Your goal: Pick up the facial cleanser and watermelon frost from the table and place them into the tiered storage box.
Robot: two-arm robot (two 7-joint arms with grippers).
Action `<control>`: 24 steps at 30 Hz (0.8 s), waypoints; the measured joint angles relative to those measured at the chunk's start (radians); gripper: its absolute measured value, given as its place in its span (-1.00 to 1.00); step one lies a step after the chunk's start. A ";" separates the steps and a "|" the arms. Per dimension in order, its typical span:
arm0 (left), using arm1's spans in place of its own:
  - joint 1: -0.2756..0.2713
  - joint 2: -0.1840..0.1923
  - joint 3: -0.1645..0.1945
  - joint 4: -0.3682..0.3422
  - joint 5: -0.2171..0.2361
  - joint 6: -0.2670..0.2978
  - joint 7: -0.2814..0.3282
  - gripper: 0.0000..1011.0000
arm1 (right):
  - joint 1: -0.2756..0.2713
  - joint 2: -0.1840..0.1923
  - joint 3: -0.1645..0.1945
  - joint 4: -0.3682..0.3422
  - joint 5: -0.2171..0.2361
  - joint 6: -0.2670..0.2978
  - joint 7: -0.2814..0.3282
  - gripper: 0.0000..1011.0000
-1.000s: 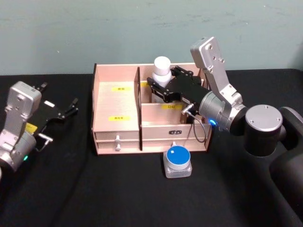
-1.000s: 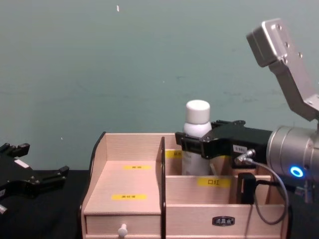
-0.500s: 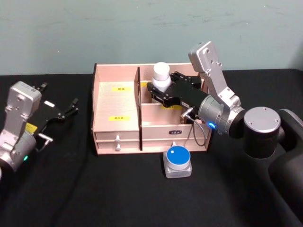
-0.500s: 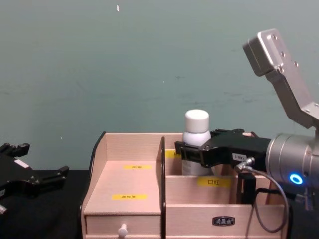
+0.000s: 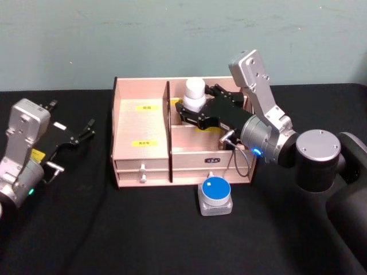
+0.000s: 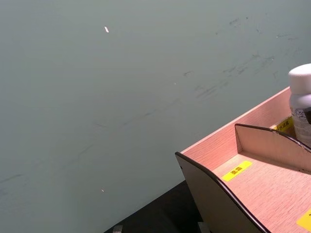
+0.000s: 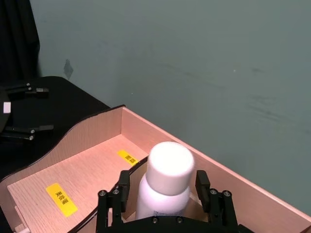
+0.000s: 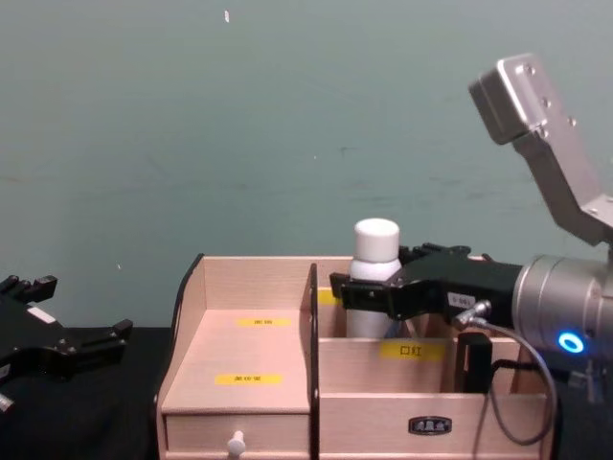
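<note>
While releasing the white round-capped plastic bottle, right gripper needs steady opening, leaving it in pale wooden tiered storage box beneath. Bottle already seated upright; idle left gripper, well away, sits spread open.

bottle base hidden, yellow labels unreadable

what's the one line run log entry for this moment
right end effector: opening around white bottle | in tiered storage box rear compartment | left end effector: open, parked
</note>
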 joint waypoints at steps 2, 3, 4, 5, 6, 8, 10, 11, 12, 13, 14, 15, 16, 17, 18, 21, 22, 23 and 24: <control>0.000 0.000 0.000 0.000 0.000 0.000 0.000 0.98 | -0.003 0.004 0.004 -0.009 0.002 -0.005 0.000 0.74; 0.000 0.000 0.000 0.000 0.000 0.000 0.000 0.98 | -0.003 0.004 0.004 -0.009 0.002 -0.005 0.000 0.82; 0.000 0.000 0.000 0.000 0.000 0.000 0.000 0.98 | -0.006 0.009 0.007 -0.020 0.002 -0.008 0.000 0.88; 0.000 0.000 0.000 0.000 0.000 0.000 0.000 0.98 | -0.009 0.012 0.008 -0.027 0.002 -0.009 -0.001 0.91; 0.000 0.000 0.000 0.000 0.000 0.000 0.000 0.98 | -0.013 0.018 0.010 -0.043 0.002 -0.010 -0.002 0.96; 0.000 0.000 0.000 0.000 0.000 0.000 0.000 0.98 | -0.022 0.029 0.013 -0.075 0.001 -0.007 -0.003 0.98; 0.000 0.000 0.000 0.000 0.000 0.000 0.000 0.98 | -0.036 0.045 0.017 -0.118 -0.001 0.004 -0.004 0.98; 0.000 0.000 0.000 0.000 0.000 0.000 0.000 0.98 | -0.036 0.045 0.017 -0.118 -0.001 0.004 -0.004 0.98; 0.000 0.000 0.000 0.000 0.000 0.000 0.000 0.98 | -0.047 0.058 0.021 -0.150 -0.001 0.012 -0.004 0.98; 0.000 0.000 0.000 0.000 0.000 0.000 0.000 0.98 | -0.054 0.065 0.023 -0.167 -0.002 0.016 -0.003 0.98; 0.000 0.000 0.000 0.000 0.000 0.000 0.000 0.98 | -0.061 0.071 0.026 -0.185 -0.002 0.020 -0.003 0.98; 0.000 0.000 0.000 0.000 0.000 0.000 0.000 0.98 | -0.068 0.078 0.028 -0.203 -0.002 0.025 -0.003 0.98; 0.000 0.000 0.000 0.000 0.000 0.000 0.000 0.98 | -0.085 0.093 0.034 -0.239 -0.001 0.035 -0.003 0.98; 0.000 0.000 0.000 0.000 0.000 0.000 0.000 0.98 | -0.096 0.102 0.038 -0.262 -0.001 0.041 -0.003 0.98; 0.000 0.000 0.000 0.000 0.000 0.000 0.000 0.98 | -0.119 0.120 0.045 -0.301 0.001 0.053 -0.003 0.98; 0.000 0.000 0.000 0.000 0.000 0.000 0.000 0.98 | -0.238 0.188 0.081 -0.446 0.030 0.107 -0.003 0.98; 0.000 0.000 0.000 0.000 0.000 0.000 0.000 0.98 | -0.255 0.196 0.085 -0.462 0.034 0.112 -0.005 0.98; 0.000 0.000 0.000 0.000 0.000 0.000 0.000 0.98 | -0.288 0.211 0.094 -0.492 0.040 0.122 -0.009 0.98; 0.000 0.000 0.000 0.000 0.000 0.000 0.000 0.98 | -0.306 0.218 0.099 -0.506 0.042 0.126 -0.012 0.98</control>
